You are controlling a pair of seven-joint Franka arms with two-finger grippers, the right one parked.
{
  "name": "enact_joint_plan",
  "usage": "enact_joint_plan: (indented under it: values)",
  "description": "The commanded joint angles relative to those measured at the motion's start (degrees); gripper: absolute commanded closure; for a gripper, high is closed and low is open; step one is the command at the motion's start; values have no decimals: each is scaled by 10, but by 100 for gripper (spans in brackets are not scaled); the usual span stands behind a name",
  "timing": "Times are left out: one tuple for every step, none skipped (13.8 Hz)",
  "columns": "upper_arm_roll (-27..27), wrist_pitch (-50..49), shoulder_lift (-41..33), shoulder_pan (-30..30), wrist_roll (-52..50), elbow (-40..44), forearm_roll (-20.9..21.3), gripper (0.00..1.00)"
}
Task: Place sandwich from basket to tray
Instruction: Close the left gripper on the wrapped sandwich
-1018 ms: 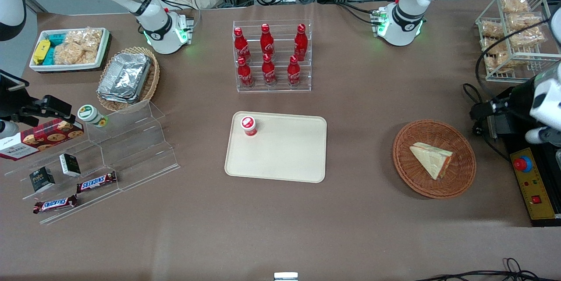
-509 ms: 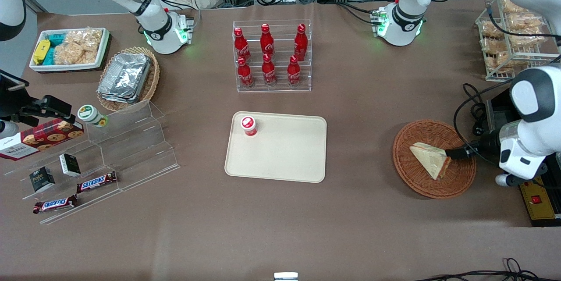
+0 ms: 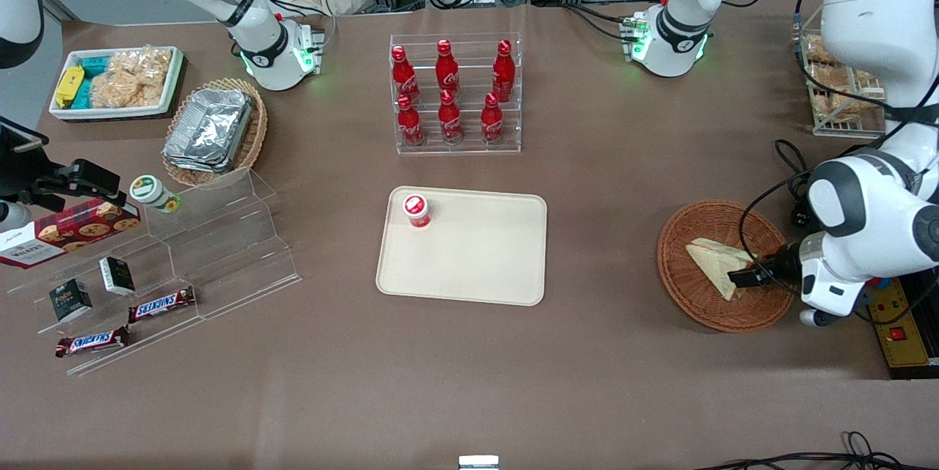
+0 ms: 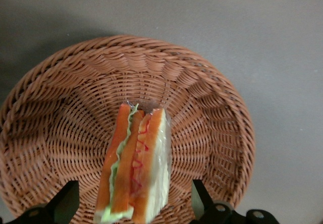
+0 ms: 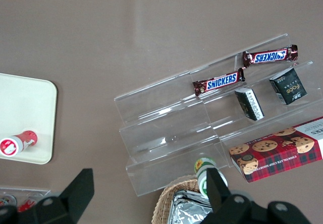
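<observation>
The sandwich [image 3: 713,262], a pale wedge in clear wrap, lies in the round reddish-brown basket [image 3: 686,294] toward the working arm's end of the table. In the left wrist view its orange cut edge [image 4: 135,163] faces the camera, resting on the basket [image 4: 55,113] weave. My gripper [image 3: 750,269] is low over the basket at the sandwich's filling end. It is open, with both fingers still above the wedge. The gripper [image 4: 132,204] holds nothing. The beige tray [image 3: 477,265] lies mid-table.
A small red-capped bottle [image 3: 416,210] stands on the tray's corner. A clear rack of red bottles [image 3: 455,96] stands farther from the front camera. A yellow control box [image 3: 899,323] and a wire rack of snacks [image 3: 840,100] flank the basket.
The left arm swung in from the table's end over the basket. The gripper came down and closer to the sandwich, and now is above its filling end. The sandwich has not moved.
</observation>
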Motion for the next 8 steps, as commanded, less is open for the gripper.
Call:
enact_joint_plan:
  values:
    - [0,8,5,3,-5,-5,-6,0]
    - [0,11,6,4,-5,-7,-7,0]
    - [0,11,8,8,-5,-8,-18,0]
    - [0,12,9,7,-5,-9,-32,6]
    - [0,11,9,7,-5,-10,-38,16]
    - [0,12,8,7,-5,-13,-39,31]
    - [-1,11,8,7,-6,-13,-40,43]
    - [-1,11,8,7,-6,-13,-40,54]
